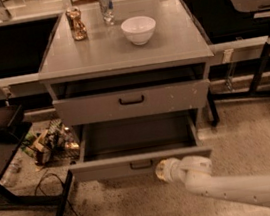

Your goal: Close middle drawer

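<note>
The middle drawer [104, 170] is the lowest open one: a wide grey drawer with a low front panel, a small black handle [141, 164] and a deep grey tray [137, 139]. It stands pulled out from the cabinet. My gripper [160, 171] is at the end of the white arm [239, 193] that comes in from the lower right. It sits against the front panel, just right of and below the handle.
A taller-fronted grey drawer [174, 97] sits above, slightly out. The cabinet top [116, 49] holds a white bowl [139, 29], a can [105, 5] and a brown object [76, 23]. Clutter [47, 143], a black stand [0, 150] and cables [51, 193] lie on the left floor.
</note>
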{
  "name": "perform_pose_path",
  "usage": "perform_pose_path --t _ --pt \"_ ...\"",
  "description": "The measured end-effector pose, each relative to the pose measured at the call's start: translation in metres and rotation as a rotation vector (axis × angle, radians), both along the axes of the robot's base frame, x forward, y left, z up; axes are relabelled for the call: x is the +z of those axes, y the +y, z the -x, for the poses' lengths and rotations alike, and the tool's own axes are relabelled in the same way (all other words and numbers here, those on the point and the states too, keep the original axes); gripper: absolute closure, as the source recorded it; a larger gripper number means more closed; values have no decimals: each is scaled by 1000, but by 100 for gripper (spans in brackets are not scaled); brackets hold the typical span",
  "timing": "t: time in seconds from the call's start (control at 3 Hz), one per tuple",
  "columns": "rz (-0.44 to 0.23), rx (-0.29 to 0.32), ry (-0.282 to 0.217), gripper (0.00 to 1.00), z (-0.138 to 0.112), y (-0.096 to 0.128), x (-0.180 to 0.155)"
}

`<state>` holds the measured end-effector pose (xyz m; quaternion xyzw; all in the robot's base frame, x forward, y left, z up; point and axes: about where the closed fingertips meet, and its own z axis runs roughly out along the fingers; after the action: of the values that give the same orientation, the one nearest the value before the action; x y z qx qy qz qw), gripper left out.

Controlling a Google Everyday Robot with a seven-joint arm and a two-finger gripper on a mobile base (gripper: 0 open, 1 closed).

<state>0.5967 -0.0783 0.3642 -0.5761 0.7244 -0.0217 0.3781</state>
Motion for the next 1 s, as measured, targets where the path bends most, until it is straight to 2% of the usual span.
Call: perform_pose_path --t 0.33,0.67,1.0 --pt "15 23 -42 100 -27 0 14" --pt "15 23 -42 100 -27 0 14" --pt "20 31 -72 100 -56 5 25"
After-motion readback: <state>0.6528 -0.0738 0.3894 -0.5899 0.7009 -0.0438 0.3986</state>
